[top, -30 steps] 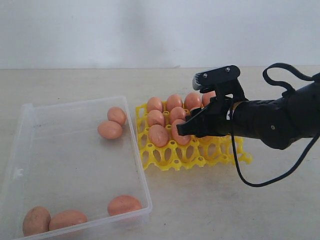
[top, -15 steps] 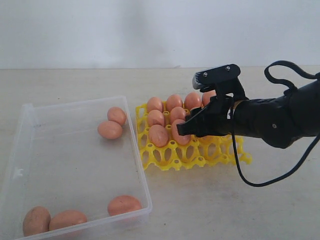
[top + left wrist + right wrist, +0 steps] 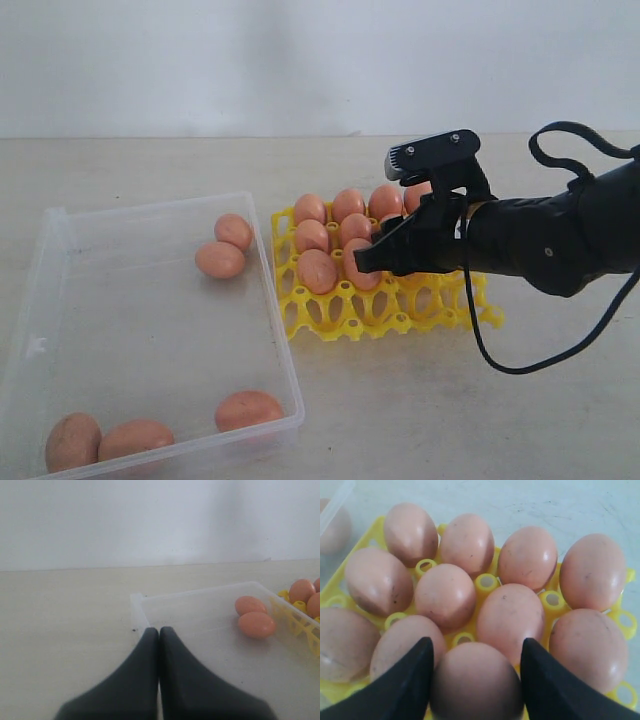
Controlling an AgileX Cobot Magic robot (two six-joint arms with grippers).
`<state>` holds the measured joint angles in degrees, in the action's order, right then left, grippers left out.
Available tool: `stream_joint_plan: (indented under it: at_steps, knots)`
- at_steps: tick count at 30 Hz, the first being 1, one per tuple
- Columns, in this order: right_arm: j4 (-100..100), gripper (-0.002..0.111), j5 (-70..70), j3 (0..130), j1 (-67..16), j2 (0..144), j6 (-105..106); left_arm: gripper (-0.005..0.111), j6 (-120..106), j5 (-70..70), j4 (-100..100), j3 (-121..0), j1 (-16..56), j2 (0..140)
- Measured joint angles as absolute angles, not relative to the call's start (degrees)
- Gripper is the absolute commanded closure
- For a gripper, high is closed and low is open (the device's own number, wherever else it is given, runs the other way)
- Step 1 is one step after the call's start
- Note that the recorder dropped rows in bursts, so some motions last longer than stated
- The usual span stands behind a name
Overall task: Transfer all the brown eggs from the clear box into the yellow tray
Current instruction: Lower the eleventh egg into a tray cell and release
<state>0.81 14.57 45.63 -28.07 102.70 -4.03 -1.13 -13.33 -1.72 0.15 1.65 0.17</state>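
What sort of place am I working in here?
Likely a bare test bench, not a kitchen: plain pale tabletop, blank white wall, and the clear box, yellow tray and brown eggs laid out.

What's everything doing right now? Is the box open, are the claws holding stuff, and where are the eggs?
clear box, open, no lid on it.
brown eggs, five lying loose in the box.
yellow tray, partly filled, front cups empty.
right gripper, closed around one egg, over the tray.
held egg, between the fingers, looks whole.
left gripper, shut, empty.
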Motion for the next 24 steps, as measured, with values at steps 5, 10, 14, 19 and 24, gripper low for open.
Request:
stream_joint_plan:
  at_steps: [5, 10, 14, 19, 24]
  knots:
    - [0.81, 0.054, 14.57, 45.63, -28.07, 102.70, -4.03, 0.111, -1.13, -13.33, -1.72, 0.15, 1.65, 0.17]
    - [0.67, 0.042, 14.57, 45.63, -28.07, 102.70, -4.03, 0.111, -1.13, -13.33, -1.72, 0.15, 1.65, 0.17]
    - [0.58, 0.042, 14.45, 45.63, -28.07, 102.66, -4.41, 0.111, -1.13, -13.33, -1.72, 0.15, 1.65, 0.17]
    - [0.58, 0.042, 13.42, 45.63, -28.07, 101.91, -4.52, 0.111, -1.13, -13.33, -1.72, 0.15, 1.65, 0.17]
    - [0.00, 0.042, 8.98, 45.63, -28.07, 95.78, -4.63, 0.111, -1.13, -13.33, -1.72, 0.15, 1.65, 0.17]
